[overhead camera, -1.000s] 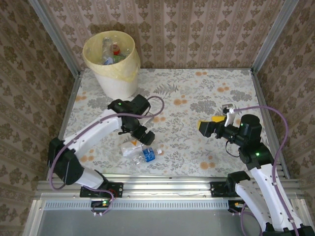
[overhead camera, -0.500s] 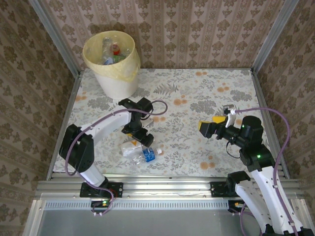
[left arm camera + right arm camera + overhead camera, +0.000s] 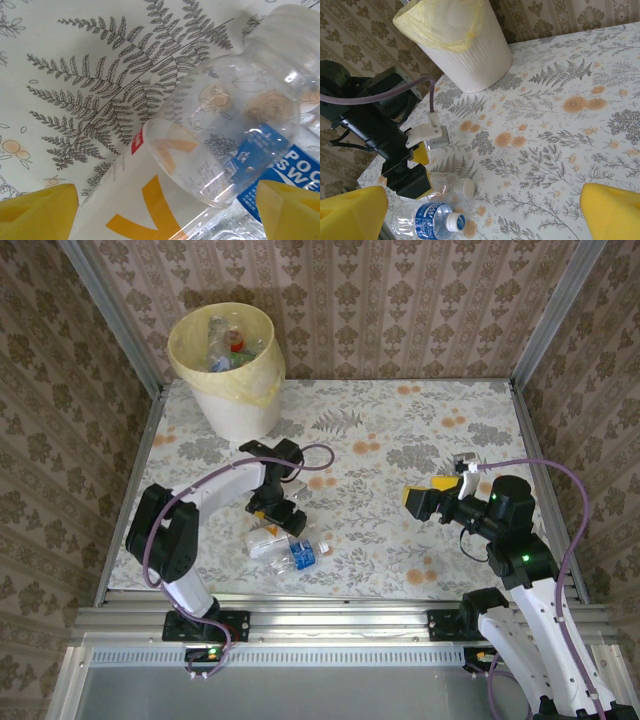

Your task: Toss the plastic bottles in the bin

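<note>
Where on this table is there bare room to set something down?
The middle, between the left pincer and right pincer, is bare, as is the far strip right of the bin. Crowded: near-left, where the left pincer hangs over two bottles.

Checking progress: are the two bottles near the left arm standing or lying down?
Lying down: the white-labelled bottle and the blue-labelled bottle both rest on their sides on the table.

- Clear plastic bottle with a white-and-orange label [image 3: 266, 543], white cap: lying on its side, near left.
- Clear plastic bottle with a blue label [image 3: 306, 554], white cap with a blue top: lying on its side, touching the first.
- Tall round white bin [image 3: 240, 405], yellowish bag liner: upright, far-left corner, holding several discarded bottles [image 3: 226, 350].
</note>
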`<state>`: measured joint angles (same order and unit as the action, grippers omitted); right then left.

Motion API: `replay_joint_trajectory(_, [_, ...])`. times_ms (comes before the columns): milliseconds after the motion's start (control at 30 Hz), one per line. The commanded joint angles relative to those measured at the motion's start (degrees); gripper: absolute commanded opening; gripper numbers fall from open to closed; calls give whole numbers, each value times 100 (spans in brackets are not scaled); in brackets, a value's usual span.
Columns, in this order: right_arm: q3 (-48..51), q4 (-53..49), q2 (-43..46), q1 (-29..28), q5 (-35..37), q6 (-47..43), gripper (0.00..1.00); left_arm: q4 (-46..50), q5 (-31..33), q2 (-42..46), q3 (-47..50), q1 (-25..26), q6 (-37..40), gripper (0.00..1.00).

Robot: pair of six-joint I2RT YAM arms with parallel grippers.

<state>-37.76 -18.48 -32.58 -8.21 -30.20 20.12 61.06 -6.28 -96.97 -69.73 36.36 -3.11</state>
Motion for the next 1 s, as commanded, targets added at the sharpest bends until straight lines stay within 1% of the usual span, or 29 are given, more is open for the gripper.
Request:
replay_joint_trajectory(0, [-91, -119, 72, -49, 31, 28, 100, -14, -123, -61, 82, -54, 152, 91])
replay_joint_trajectory(267, [-144, -167, 76, -49, 19, 18, 100, -178, -66, -174, 212, -222, 154, 90])
replay_joint_trajectory(367, [-166, -196, 85, -49, 22, 9, 100, -267, -31, -191, 243, -378, 162, 86])
replay_joint_trajectory(767, [-143, -239, 122, -49, 70, -2, 100, -409, 122, -173, 380, -904, 271, 81])
replay_joint_trajectory(967, [-195, -239, 79, -49, 70, -1, 100, -539, 62, -296, 474, -920, 128, 82])
